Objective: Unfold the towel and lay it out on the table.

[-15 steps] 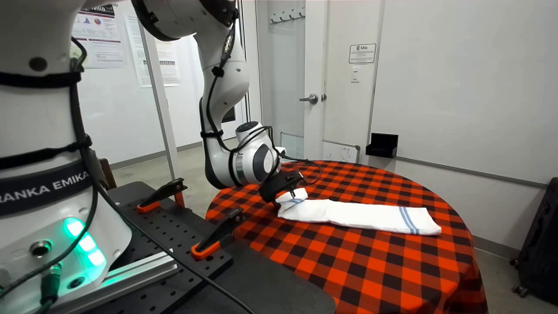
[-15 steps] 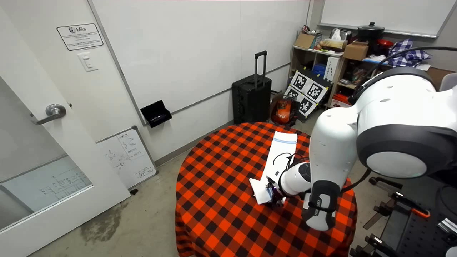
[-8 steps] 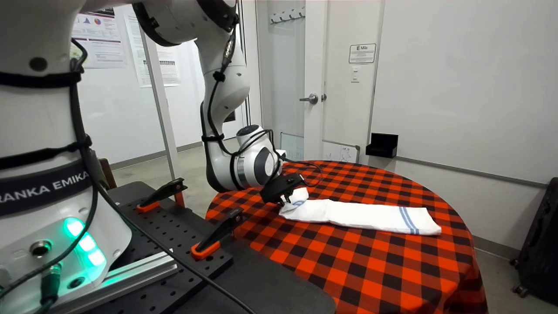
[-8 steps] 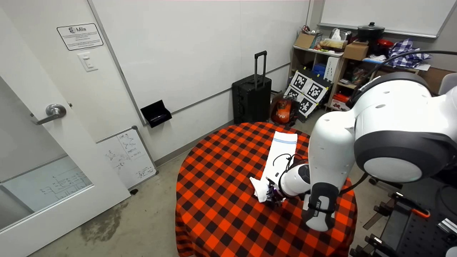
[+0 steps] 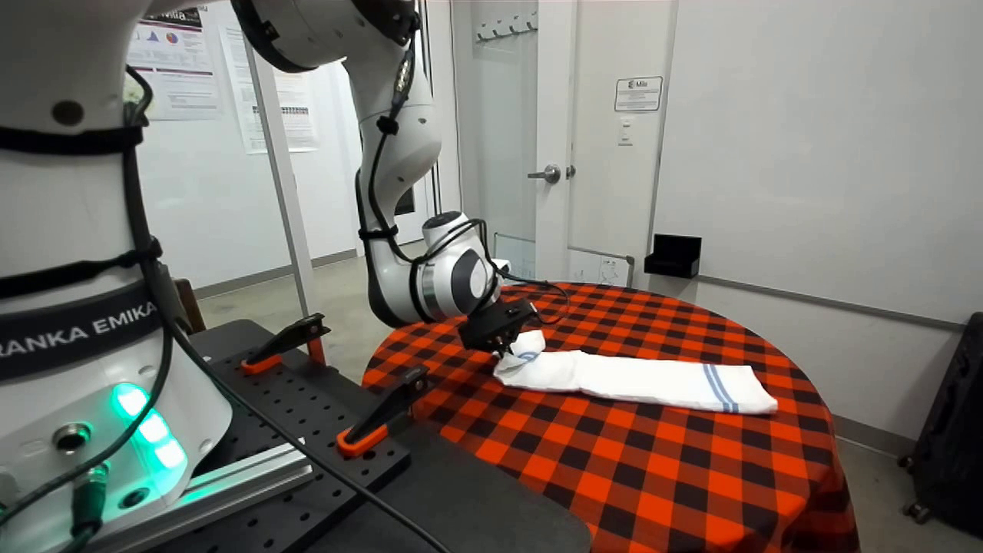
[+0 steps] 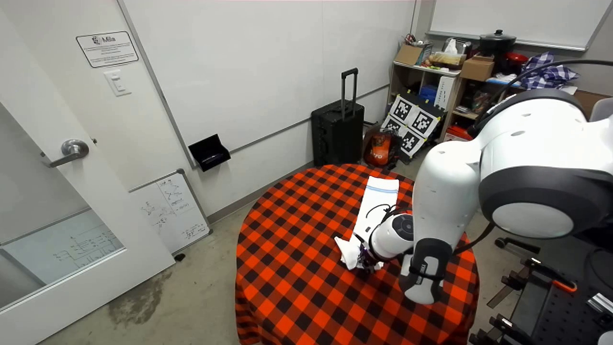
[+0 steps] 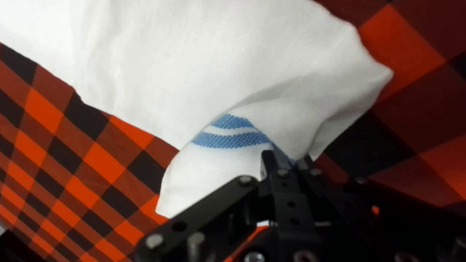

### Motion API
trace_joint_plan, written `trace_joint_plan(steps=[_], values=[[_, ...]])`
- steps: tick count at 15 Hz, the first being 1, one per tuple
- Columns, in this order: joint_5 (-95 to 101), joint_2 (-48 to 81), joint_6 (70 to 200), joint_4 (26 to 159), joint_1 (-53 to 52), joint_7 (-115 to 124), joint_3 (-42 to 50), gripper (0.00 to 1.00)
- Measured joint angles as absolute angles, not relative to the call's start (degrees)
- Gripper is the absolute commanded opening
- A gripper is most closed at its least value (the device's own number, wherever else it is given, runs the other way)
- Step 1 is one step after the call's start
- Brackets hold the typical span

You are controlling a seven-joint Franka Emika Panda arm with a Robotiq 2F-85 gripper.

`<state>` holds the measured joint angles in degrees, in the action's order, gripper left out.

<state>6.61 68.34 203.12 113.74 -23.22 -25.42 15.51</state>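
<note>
The white towel [image 5: 645, 378] lies as a long narrow strip on the round table [image 5: 691, 476] with its red-and-black checked cloth. Blue stripes cross its far end, flat in both exterior views. At the end nearest the robot base, the towel [image 7: 200, 65] is folded over and bunched, and another pair of blue stripes shows beside the fingers. My gripper [image 7: 290, 162] has its fingertips together, with a pinched fold of this end running between them. In an exterior view the gripper [image 5: 501, 349] sits low at that end, tilted; the arm hides part of the towel [image 6: 380, 194] in an exterior view.
The black robot base plate [image 5: 307, 461] with orange-handled clamps [image 5: 361, 442] borders the table on the robot's side. A black suitcase [image 6: 337, 136] and a whiteboard [image 6: 254, 72] stand beyond the table. A loose cable [image 5: 564, 296] loops out from the wrist.
The gripper's fingers have come together on the towel's near end, dipping and then rising slightly. That end has drawn into a bunch; the striped far end has stayed in place.
</note>
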Motion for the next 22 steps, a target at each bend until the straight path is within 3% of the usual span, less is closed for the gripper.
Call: trace_joint_plan(steps=[6,12,22], values=[[8.0,56.9,180.0,114.2,-21.0,-19.4,10.8,0.00],[9.1,48.9,158.9,114.2,-11.4,-18.2,0.1,0.00],[5.8,46.5,139.6,113.1,1.0,-20.9,-10.9,0.00]])
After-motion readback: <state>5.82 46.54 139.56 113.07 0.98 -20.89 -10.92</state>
